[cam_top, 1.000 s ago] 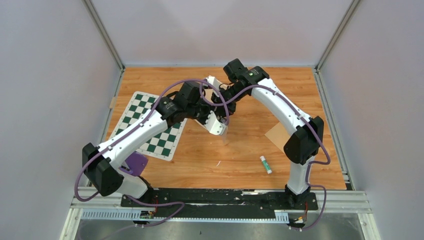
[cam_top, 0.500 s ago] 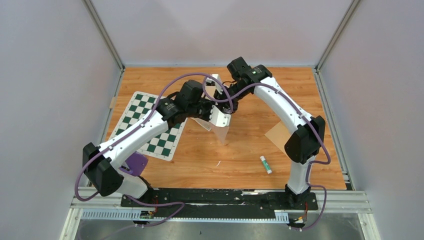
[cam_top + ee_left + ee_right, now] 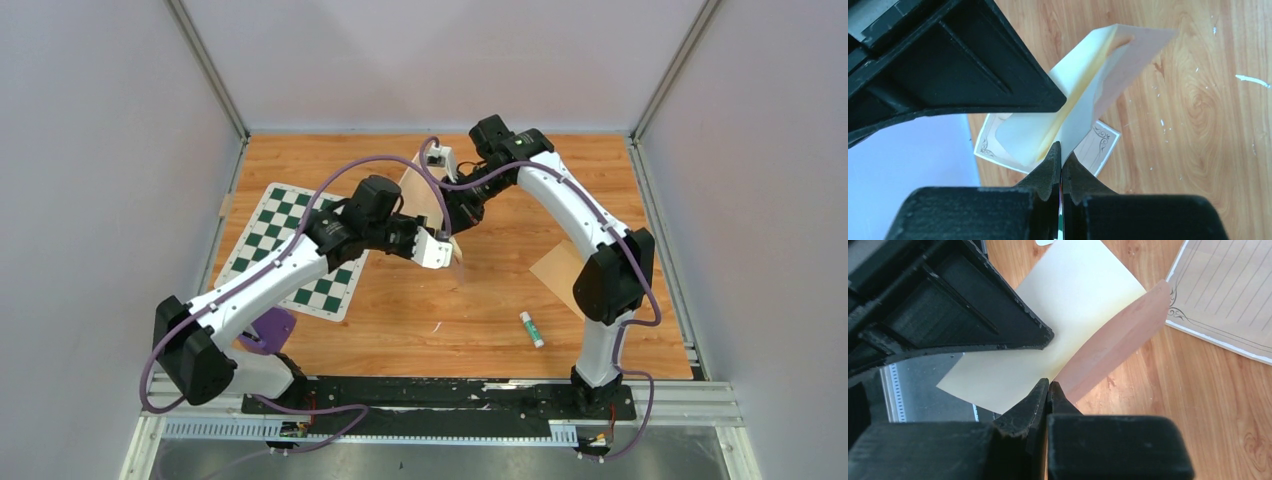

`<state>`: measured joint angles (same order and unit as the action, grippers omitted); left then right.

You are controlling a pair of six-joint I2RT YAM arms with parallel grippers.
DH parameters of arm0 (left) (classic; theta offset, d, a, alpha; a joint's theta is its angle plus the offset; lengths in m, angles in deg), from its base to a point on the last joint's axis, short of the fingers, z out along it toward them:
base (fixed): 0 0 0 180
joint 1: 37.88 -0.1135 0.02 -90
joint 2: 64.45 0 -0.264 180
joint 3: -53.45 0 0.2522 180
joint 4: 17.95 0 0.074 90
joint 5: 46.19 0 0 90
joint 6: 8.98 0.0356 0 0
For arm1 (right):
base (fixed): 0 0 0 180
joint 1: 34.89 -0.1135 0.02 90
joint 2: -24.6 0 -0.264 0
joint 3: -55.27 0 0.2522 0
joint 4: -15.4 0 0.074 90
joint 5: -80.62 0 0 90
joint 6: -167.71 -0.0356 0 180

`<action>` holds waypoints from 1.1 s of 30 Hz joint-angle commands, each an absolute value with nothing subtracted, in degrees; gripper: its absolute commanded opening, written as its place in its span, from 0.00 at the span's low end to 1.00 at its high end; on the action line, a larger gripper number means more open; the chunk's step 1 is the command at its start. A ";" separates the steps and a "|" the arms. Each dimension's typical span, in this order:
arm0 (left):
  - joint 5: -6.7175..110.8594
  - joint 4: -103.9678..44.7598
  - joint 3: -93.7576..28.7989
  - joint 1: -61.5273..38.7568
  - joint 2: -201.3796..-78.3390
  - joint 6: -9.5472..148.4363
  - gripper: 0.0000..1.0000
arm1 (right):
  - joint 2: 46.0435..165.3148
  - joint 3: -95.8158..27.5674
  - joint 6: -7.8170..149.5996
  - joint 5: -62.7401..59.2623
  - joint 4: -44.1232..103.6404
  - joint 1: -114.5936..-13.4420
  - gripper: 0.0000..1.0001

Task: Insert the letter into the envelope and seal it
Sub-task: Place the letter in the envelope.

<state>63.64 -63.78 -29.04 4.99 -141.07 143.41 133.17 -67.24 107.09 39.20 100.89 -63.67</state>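
Observation:
The envelope point(image 3: 1098, 75), tan outside and cream inside, hangs in the air over the table, spread partly open. My left gripper point(image 3: 1060, 150) is shut on one of its edges. My right gripper point(image 3: 1049, 385) is shut on another edge of the same envelope point(image 3: 1073, 305). From above, the two grippers meet over the middle of the table, left gripper point(image 3: 450, 250) just in front of right gripper point(image 3: 452, 222), with the envelope point(image 3: 418, 192) between the arms. The letter point(image 3: 1100, 145), cream with a dark ornate border, lies flat on the wood beneath; its lined face point(image 3: 1228, 295) shows in the right wrist view.
A green-and-white chessboard mat point(image 3: 300, 250) lies at the left. A plain tan rectangle point(image 3: 555, 268) rests on the wood by the right arm. A glue stick point(image 3: 531, 328) lies near the front right. A purple object point(image 3: 268, 325) sits by the left arm's base.
Both grippers have stayed shut on the envelope. The right wrist has turned a little, the left gripper has turned level, and the envelope stands higher between them.

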 commanded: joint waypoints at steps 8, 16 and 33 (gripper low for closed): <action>57.19 -55.99 -31.82 5.97 -144.81 128.21 0.00 | 132.87 -65.91 106.95 43.24 100.79 -63.37 0.00; 51.50 -53.33 -26.94 5.97 -139.50 125.96 0.00 | 133.57 -65.73 107.21 42.03 100.79 -62.59 0.00; 53.61 -54.62 -26.76 5.97 -139.99 123.55 0.00 | 133.90 -66.88 106.07 43.57 101.01 -62.58 0.00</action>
